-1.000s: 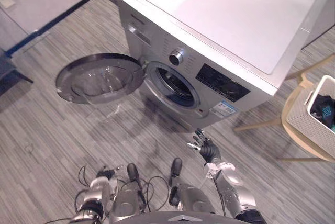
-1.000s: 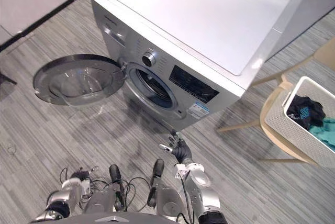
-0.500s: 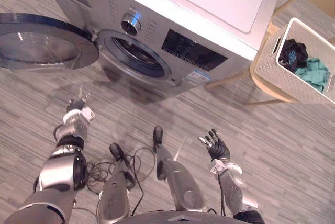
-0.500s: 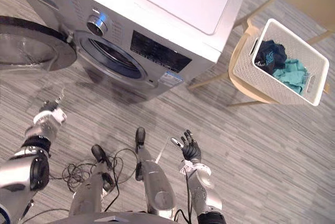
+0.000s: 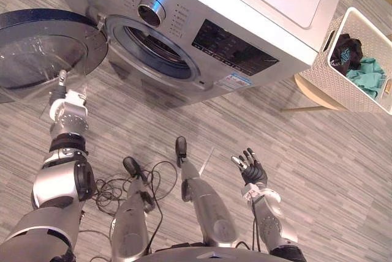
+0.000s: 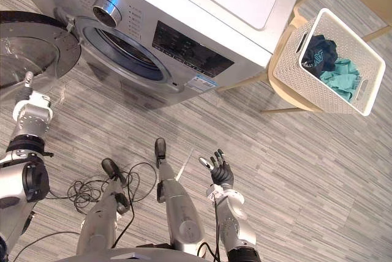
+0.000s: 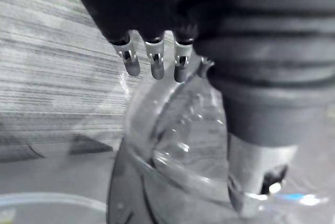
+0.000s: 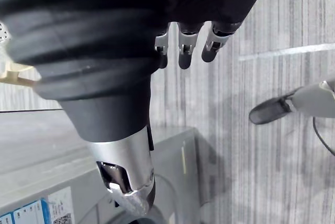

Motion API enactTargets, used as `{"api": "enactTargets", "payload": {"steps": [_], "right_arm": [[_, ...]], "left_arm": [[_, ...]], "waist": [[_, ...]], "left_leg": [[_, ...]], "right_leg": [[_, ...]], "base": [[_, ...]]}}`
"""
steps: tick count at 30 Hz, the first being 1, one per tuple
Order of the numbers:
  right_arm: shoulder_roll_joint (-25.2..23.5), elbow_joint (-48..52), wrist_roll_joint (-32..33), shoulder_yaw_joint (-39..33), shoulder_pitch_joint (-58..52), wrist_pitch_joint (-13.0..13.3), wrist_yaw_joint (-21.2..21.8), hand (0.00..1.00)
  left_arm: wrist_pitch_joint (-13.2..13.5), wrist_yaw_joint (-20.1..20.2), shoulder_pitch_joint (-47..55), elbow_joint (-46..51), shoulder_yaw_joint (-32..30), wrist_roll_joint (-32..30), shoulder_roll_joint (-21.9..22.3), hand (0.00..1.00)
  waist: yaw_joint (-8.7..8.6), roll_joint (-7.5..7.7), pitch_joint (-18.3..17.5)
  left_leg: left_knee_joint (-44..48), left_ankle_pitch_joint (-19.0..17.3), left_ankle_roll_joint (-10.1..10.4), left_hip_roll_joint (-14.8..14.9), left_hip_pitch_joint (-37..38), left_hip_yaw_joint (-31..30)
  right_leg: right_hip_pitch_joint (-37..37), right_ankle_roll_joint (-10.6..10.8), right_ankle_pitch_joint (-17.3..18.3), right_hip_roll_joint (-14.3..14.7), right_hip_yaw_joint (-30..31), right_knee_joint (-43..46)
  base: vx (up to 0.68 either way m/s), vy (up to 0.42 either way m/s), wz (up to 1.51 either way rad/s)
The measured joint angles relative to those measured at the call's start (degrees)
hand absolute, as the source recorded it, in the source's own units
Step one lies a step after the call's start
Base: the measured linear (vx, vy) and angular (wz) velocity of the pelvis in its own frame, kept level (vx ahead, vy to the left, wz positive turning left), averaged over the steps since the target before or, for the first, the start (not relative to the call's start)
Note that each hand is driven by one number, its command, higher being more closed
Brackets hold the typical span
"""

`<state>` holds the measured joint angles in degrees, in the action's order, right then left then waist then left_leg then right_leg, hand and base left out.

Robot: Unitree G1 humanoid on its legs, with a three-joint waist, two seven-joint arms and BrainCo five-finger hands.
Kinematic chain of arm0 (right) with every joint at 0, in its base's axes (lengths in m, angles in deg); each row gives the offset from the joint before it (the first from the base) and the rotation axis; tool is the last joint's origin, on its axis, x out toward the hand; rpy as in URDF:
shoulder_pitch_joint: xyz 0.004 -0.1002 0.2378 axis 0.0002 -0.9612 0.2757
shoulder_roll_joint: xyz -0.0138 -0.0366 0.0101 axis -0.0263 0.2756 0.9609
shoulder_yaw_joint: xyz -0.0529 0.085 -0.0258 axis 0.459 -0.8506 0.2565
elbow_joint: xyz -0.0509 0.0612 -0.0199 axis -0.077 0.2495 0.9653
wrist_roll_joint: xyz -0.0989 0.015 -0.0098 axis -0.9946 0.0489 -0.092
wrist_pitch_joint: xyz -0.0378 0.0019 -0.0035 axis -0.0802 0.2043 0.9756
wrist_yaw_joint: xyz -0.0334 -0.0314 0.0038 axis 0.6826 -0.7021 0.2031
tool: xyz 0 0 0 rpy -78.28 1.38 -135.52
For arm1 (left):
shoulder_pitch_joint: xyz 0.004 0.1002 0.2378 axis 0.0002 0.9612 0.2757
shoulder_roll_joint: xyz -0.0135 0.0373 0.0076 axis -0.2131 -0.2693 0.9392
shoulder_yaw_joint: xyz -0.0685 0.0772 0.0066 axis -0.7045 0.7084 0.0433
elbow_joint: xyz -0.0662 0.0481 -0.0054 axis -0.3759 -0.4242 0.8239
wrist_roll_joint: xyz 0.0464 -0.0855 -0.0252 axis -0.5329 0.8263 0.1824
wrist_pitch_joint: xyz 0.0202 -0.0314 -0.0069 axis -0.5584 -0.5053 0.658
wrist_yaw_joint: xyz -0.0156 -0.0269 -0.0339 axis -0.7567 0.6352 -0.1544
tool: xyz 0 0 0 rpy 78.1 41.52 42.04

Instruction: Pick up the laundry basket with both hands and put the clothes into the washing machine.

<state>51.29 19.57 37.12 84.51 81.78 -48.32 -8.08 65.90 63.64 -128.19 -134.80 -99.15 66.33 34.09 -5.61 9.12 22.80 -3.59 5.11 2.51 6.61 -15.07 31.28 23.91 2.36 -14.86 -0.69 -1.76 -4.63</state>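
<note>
A white perforated laundry basket (image 6: 292, 69) holding dark and teal clothes (image 6: 335, 71) stands on a light wooden chair (image 5: 311, 92), to the right of the washing machine (image 5: 245, 5). The silver machine's round door (image 5: 37, 48) hangs open to the left, baring the drum opening (image 5: 156, 46). My left hand (image 5: 68, 112) reaches forward at the left, just below the door's rim, its fingers (image 7: 154, 62) relaxed and holding nothing, with the door's glass (image 7: 178, 150) beyond them. My right hand (image 5: 252, 171) is raised over the floor at the lower middle, fingers spread, far from the basket.
Grey striped plank flooring (image 5: 343, 170) stretches between me and the chair. The open door juts out low at the left. The machine's front panel and dial (image 5: 151, 11) face me.
The camera has swung right, bringing the basket further into view. My left arm has come up and stretched forward toward the door. My right hand has stayed raised and spread.
</note>
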Motion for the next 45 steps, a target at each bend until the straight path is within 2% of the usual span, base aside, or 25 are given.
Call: {"api": "enactTargets", "payload": {"steps": [3,6,12,14,17,19,20,22,23,24,26,29,31,35,36,37,39,40,41,45], "right_arm": [[0.0,0.8,0.0,0.7,-1.3,0.3,0.0,0.0],[0.0,2.4,0.0,1.2,-4.5,0.4,0.0,0.0],[-0.1,1.8,0.0,1.5,-6.4,0.3,0.1,0.0],[-0.2,1.1,0.0,1.5,-6.3,0.3,0.1,0.0],[-0.3,-4.1,-0.5,0.8,-5.6,0.2,0.1,0.0],[-1.4,-10.9,-1.5,-4.4,-3.6,-0.5,0.0,0.0],[-1.5,-12.9,-2.2,-6.1,-2.9,-0.6,0.0,0.0],[-0.9,-21.2,-5.4,-11.9,-0.4,-1.2,0.0,0.0],[-0.6,-23.8,-5.9,-13.0,0.0,-1.4,0.0,0.0],[0.0,-29.1,-7.9,-15.2,0.9,-1.8,0.0,0.0],[0.7,-35.4,-11.0,-18.5,1.1,-2.7,0.0,0.0],[0.4,-42.1,-15.7,-23.5,1.6,-3.7,0.0,0.0],[0.3,-43.6,-16.9,-25.6,1.3,-4.1,-0.1,0.0],[-0.1,-45.6,-16.9,-29.9,0.0,-4.2,-0.2,0.0],[-0.5,-45.7,-17.0,-30.1,-0.5,-4.3,-0.3,0.0],[-1.0,-45.7,-17.0,-30.1,-0.8,-4.3,-0.4,0.0],[-1.7,-45.6,-17.0,-30.1,-0.8,-4.8,-0.7,0.0],[-2.1,-45.3,-16.9,-29.8,-0.7,-4.9,-0.8,0.0],[-2.3,-45.2,-16.9,-29.7,-0.4,-4.9,-0.8,0.0],[-4.0,-41.5,-16.8,-27.0,0.3,-4.3,-0.7,0.0]], "left_arm": [[0.3,-2.7,-2.6,0.3,-0.7,1.2,-0.4,0.0],[0.3,-3.6,-2.9,2.5,-2.3,1.1,-1.1,0.0],[0.4,-3.1,-0.1,5.0,-3.3,-3.3,-2.9,0.0],[0.0,-2.2,5.7,7.6,-3.1,-5.9,-1.5,0.0],[-1.0,0.2,17.8,11.6,-1.5,-11.4,4.7,0.0],[-2.1,3.4,29.2,12.9,2.2,-15.6,11.9,0.0],[-2.5,4.5,32.0,12.6,2.8,-16.0,13.6,0.0],[-4.4,9.6,40.4,7.1,4.1,-17.0,18.9,0.0],[-4.8,10.7,42.4,5.5,4.2,-17.4,20.0,0.0],[-5.6,13.2,46.0,2.9,4.2,-20.2,21.9,0.0],[-6.3,16.1,50.3,-0.5,3.5,-24.6,24.0,0.0],[-6.9,17.9,53.8,-2.7,-0.4,-29.4,25.7,0.0],[-6.9,18.2,54.4,-2.7,-1.0,-32.3,25.9,0.0],[-6.9,19.2,54.7,-2.7,-0.8,-36.5,26.0,0.0],[-6.9,19.2,54.5,-2.7,-0.1,-38.8,25.7,0.0],[-7.0,19.3,54.2,-2.6,1.5,-40.5,25.2,0.0],[-7.3,19.9,53.3,-2.7,4.3,-42.9,24.7,0.0],[-7.4,20.9,52.7,-2.6,5.6,-45.7,24.5,0.0],[-7.4,21.2,52.5,-2.6,6.1,-46.6,24.3,0.0],[-7.7,21.4,51.7,-2.7,7.9,-52.7,24.1,0.0]], "waist": [[0.71,0.95,0.5],[0.74,0.98,0.5],[0.79,0.97,0.5],[0.94,0.93,0.4],[1.8,0.32,0.1],[2.48,-1.7,-0.8],[2.63,-2.22,-1.2],[4.03,-4.84,-3.3],[4.35,-5.55,-4.1],[4.85,-7.18,-5.7],[5.51,-9.38,-8.6],[6.48,-11.34,-10.9],[6.44,-11.56,-12.8],[6.12,-10.39,-14.9],[5.79,-10.85,-16.2],[5.55,-9.94,-16.5],[5.4,-9.98,-16.9],[5.29,-9.48,-17.1],[5.3,-9.78,-17.3],[4.9,-9.37,-17.4]], "left_leg": [[0.9,-0.5,-0.1,0.1,-0.1,0.0],[1.2,-0.8,-0.1,0.4,-0.2,-0.4],[2.1,-0.4,0.2,0.7,0.9,-1.4],[2.2,-0.3,0.0,0.7,2.0,-1.5],[1.9,-0.7,0.4,0.4,4.4,-2.1],[0.3,0.3,0.3,0.0,6.1,-3.0],[0.1,0.4,0.2,-0.1,6.5,-3.1],[-0.8,0.3,0.3,-0.5,9.0,-3.2],[-0.8,0.1,0.3,-0.6,9.6,-3.3],[-1.1,-0.3,0.4,-0.7,11.1,-3.8],[-1.2,-1.2,0.8,-0.8,12.8,-4.8],[-1.2,-2.3,0.8,-0.9,16.9,-5.0],[-1.2,-2.7,0.6,-1.0,18.0,-5.0],[-1.2,-3.3,0.4,-1.3,20.3,-5.5],[-1.2,-3.3,0.4,-1.5,20.5,-6.1],[-1.3,-3.4,0.3,-1.6,20.7,-6.0],[-1.3,-3.5,0.2,-1.9,21.3,-5.8],[-1.3,-3.6,0.2,-1.9,21.4,-4.8],[-1.3,-3.8,0.2,-1.9,21.6,-4.2],[-1.2,-4.9,0.5,-1.7,22.3,3.3]], "right_leg": [[-0.3,0.0,0.0,-0.1,0.9,0.0],[-0.5,0.0,0.0,-0.1,0.9,0.0],[-2.4,0.0,0.0,0.0,0.5,0.0],[-3.7,-0.3,0.3,-0.1,0.3,0.0],[-6.4,-1.1,2.2,-0.4,-0.6,0.0],[-8.3,-1.1,3.0,-0.6,-2.1,0.0],[-8.7,-1.0,3.2,-0.6,-2.2,0.0],[-11.0,-0.9,4.1,-0.9,-2.5,0.0],[-11.7,-0.9,4.4,-0.9,-2.7,0.0],[-13.5,-0.6,5.1,-1.1,-3.5,0.0],[-15.8,-0.1,6.5,-1.3,-4.2,0.0],[-20.6,-0.3,8.0,-1.5,-5.2,0.0],[-21.7,-0.1,8.2,-1.7,-5.3,0.0],[-24.4,0.4,8.8,-2.2,-6.2,0.0],[-24.9,0.5,8.9,-2.4,-6.8,0.0],[-24.9,0.5,8.9,-2.5,-6.7,-0.1],[-25.4,0.5,8.9,-2.7,-6.5,-0.1],[-25.0,0.6,8.9,-2.7,-5.7,-0.2],[-24.8,0.6,8.9,-2.7,-5.0,-0.2],[-21.5,0.7,8.4,-2.2,-0.7,0.6]], "base": [[0.0,0.0,0.0],[0.02,-0.022,0.05],[0.03,-0.018,0.06],[0.05,-0.011,0.05],[0.06,-0.003,0.14],[0.08,0.016,0.28],[0.08,0.034,0.16],[0.09,0.039,0.07],[0.08,0.026,0.14],[0.08,0.017,0.21],[0.08,0.013,0.24],[0.03,0.01,0.11],[0.0,0.0,0.0],[0.02,0.013,0.09],[0.01,0.021,0.15],[0.01,0.016,0.1],[0.0,0.019,-0.1],[-0.01,0.019,-0.26],[-0.01,0.018,-0.54],[-0.01,0.023,-0.96]]}}
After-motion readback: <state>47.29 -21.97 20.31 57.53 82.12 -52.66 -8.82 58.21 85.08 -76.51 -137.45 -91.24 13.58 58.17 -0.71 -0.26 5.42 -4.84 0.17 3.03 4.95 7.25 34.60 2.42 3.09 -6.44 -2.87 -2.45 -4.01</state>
